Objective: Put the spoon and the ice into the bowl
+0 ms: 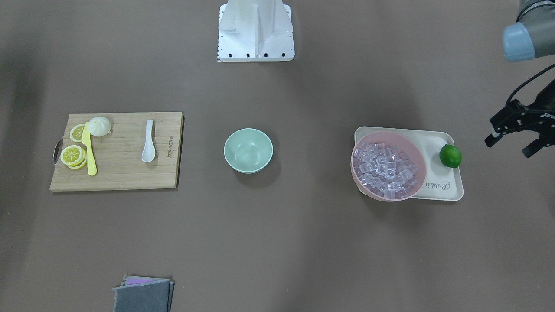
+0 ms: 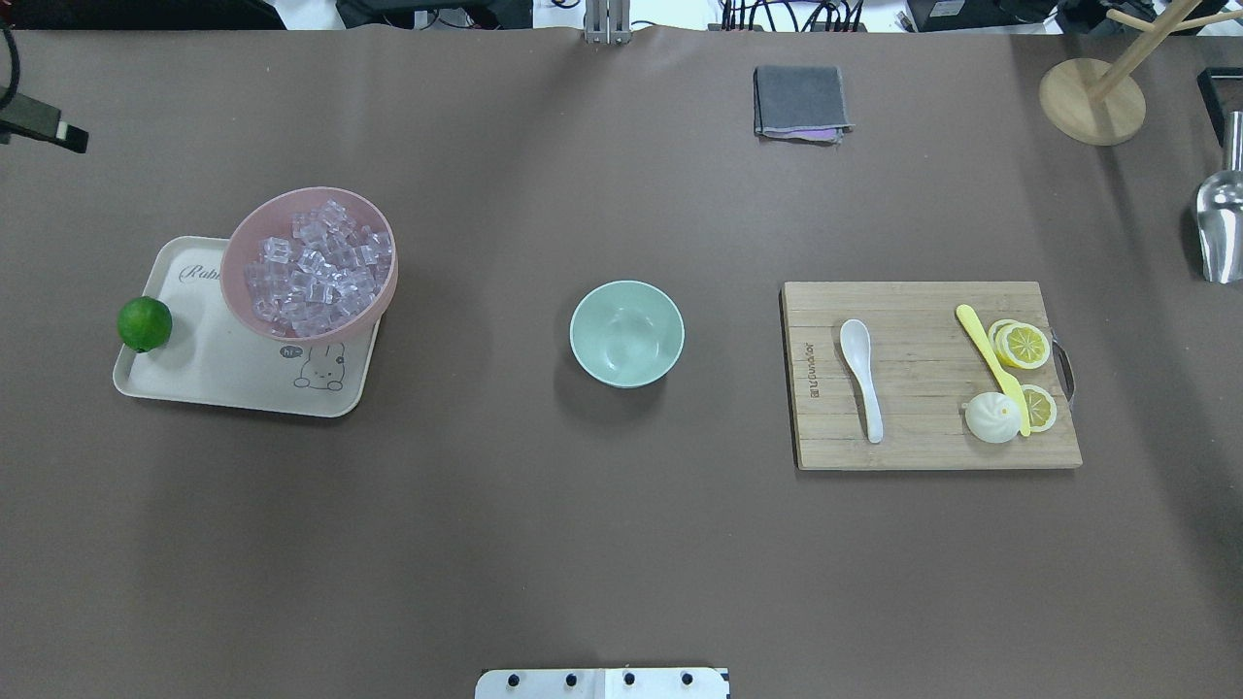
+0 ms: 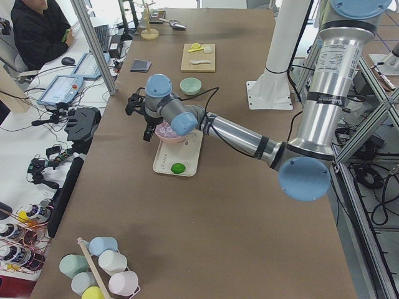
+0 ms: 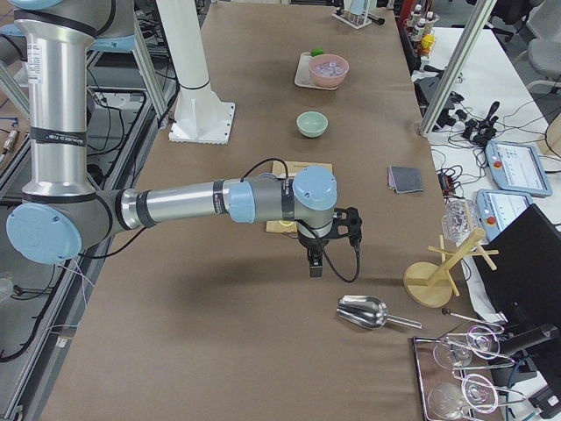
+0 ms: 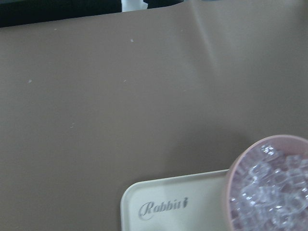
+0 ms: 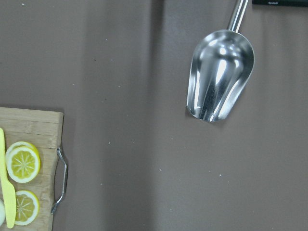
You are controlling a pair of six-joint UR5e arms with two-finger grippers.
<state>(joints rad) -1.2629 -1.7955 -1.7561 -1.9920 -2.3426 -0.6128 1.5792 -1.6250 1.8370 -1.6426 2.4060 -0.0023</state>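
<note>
The white spoon (image 1: 148, 147) lies on a wooden cutting board (image 1: 125, 173), also in the overhead view (image 2: 860, 374). The mint-green bowl (image 1: 248, 150) stands empty mid-table (image 2: 626, 333). Many clear ice cubes (image 1: 385, 167) fill a pink bowl (image 2: 233, 262), also in the left wrist view (image 5: 269, 192). My left gripper (image 1: 510, 146) hovers open and empty beyond the tray, outboard of the lime. My right gripper (image 4: 316, 259) shows only in the exterior right view, between the board and a metal scoop; I cannot tell whether it is open or shut.
The pink bowl sits on a cream tray (image 2: 233, 383) with a lime (image 2: 145, 323). The board also holds a yellow knife (image 2: 991, 364), lemon slices and a white bun (image 2: 991, 417). A metal scoop (image 6: 219, 77), a wooden stand (image 2: 1092, 97) and a folded grey cloth (image 2: 798, 100) lie around.
</note>
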